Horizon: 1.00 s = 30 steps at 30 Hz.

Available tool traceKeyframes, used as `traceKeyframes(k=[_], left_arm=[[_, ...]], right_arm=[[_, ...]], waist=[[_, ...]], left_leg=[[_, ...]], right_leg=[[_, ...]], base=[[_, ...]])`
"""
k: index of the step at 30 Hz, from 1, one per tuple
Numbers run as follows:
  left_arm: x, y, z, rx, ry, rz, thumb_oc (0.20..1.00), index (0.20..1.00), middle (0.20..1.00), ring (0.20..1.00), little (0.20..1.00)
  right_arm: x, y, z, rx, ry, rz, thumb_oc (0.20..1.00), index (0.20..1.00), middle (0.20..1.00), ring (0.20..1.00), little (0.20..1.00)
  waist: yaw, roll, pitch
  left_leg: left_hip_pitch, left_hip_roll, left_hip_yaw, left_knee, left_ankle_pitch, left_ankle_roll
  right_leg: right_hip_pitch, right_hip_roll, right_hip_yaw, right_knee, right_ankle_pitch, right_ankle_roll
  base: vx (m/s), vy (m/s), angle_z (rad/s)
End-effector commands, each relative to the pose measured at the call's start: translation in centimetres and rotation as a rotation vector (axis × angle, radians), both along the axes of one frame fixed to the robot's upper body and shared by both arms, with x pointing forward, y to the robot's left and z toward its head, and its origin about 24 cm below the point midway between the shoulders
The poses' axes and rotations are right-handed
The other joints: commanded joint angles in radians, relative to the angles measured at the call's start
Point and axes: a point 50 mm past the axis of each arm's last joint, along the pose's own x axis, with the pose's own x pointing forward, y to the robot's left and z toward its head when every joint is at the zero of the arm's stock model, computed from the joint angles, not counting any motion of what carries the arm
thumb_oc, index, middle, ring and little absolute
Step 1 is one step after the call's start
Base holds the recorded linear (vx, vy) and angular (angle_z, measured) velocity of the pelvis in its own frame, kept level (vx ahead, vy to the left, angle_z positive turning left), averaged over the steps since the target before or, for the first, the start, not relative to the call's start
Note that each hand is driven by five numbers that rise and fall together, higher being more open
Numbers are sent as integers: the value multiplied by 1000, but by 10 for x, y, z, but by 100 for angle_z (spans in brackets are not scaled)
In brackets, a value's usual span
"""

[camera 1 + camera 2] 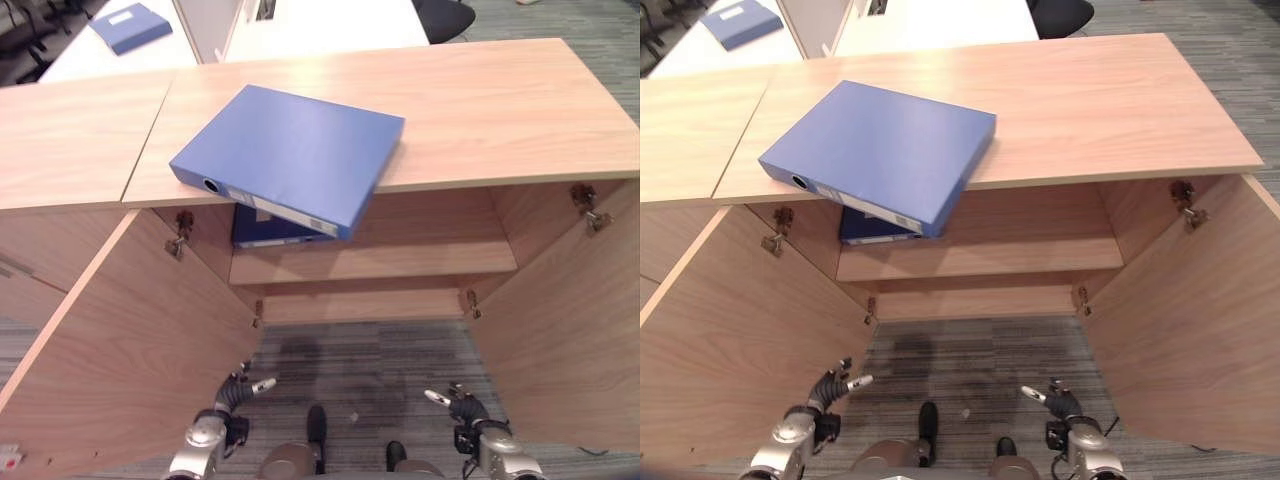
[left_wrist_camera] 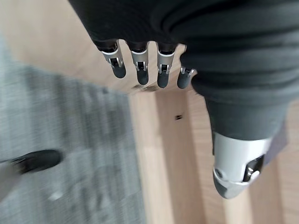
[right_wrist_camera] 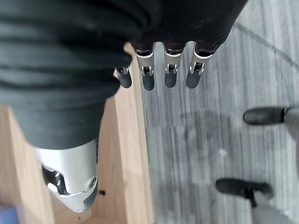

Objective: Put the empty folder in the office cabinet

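- Both hands hang low at the bottom of the head views, the left hand (image 1: pixel 238 392) at lower left and the right hand (image 1: pixel 458 402) at lower right, fingers relaxed and straight, holding nothing — each wrist view shows dark-tipped fingers over bare carpet and wood.
- The office cabinet (image 1: pixel 500 110) fills the middle of the frame, both doors swung wide toward the viewer; the left door (image 1: pixel 130 350) and right door (image 1: pixel 570 330) flank the hands, so the opening looks ready to take something.
- The blue folder (image 1: pixel 290 150) lies flat on the cabinet top, upper centre, turned at an angle with one corner overhanging the front edge — probably set there within easy reach for a pick-up.
- It sits well above and ahead of both hands, somewhat nearer the left one; neither touches it.
- Under the overhanging corner, a second blue binder (image 1: pixel 270 230) rests on the inner shelf (image 1: pixel 400 262), at its left end; the rest of the shelf is free.
- Another blue folder (image 1: pixel 130 27) lies on a white desk at the far upper left.
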Motion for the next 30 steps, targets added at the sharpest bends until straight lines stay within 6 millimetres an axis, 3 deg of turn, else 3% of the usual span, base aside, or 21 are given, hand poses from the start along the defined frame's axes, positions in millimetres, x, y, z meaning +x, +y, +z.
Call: traceKeyframes(k=[1,6,7,8,9,11,14,16,21,30], left_arm=[[-3,7,4,-5,-47,35,1000,1000,1000,1000,1000],[0,9,5,5,-45,27,1000,1000,1000,1000,1000],[1,11,8,14,-54,28,1000,1000,1000,1000,1000],[3,12,9,15,-58,29,1000,1000,1000,1000,1000],[4,12,10,14,-64,22,1000,1000,1000,1000,1000],[5,11,11,16,-68,19,1000,1000,1000,1000,1000],[0,20,3,80,-7,21,1000,1000,1000,1000,1000],[6,11,8,32,-57,21,1000,1000,1000,1000,1000],[-1,6,4,1,-51,37,1000,1000,1000,1000,1000],[-10,0,-4,-6,-10,24,1000,1000,1000,1000,1000]], right_arm=[[11,-13,9,-54,-46,28,1000,1000,1000,1000,1000],[9,-11,7,-33,-43,1,1000,1000,1000,1000,1000],[13,-10,9,-34,-52,10,1000,1000,1000,1000,1000],[15,-10,10,-34,-58,11,1000,1000,1000,1000,1000],[16,-9,11,-29,-71,3,1000,1000,1000,1000,1000],[17,-9,12,-28,-75,2,1000,1000,1000,1000,1000],[13,-12,10,-48,-52,16,1000,1000,1000,1000,1000],[11,-9,8,-38,-46,15,1000,1000,1000,1000,1000],[6,-11,7,-50,-37,24,1000,1000,1000,1000,1000],[-4,-16,3,-56,-4,11,1000,1000,1000,1000,1000]], waist=[[29,-23,-12],[21,-23,-10],[15,-20,7],[10,-12,16],[0,14,33],[-5,22,40],[-25,18,42],[-34,11,27],[-26,5,-4],[-26,6,-26]], left_leg=[[-24,63,-6,83,-129,-62],[17,46,-1,44,-139,-38],[26,44,5,45,-141,-31],[25,50,6,46,-140,-25],[43,66,-2,39,-142,-19],[64,68,-2,32,-148,-20],[95,63,1,18,-166,-39],[104,52,-16,13,-168,-42],[120,53,-20,3,-173,-57],[151,65,-37,3,-182,-75]], right_leg=[[31,-58,3,34,-25,86],[-34,-60,13,164,27,127],[-73,-67,5,236,93,140],[-109,-63,0,299,110,148],[-157,-39,-14,382,100,159],[-186,-45,-32,394,87,151],[-189,-76,-105,215,45,113],[-157,-69,-65,102,44,110],[-75,-75,-75,-2,67,101],[11,-61,-101,-53,51,89]], base=[[86,115,-10],[68,117,-14],[-3,109,-15],[-12,154,-28],[35,140,-28],[71,74,-12],[144,-47,5],[114,-58,17],[71,-64,21],[33,-43,2]])
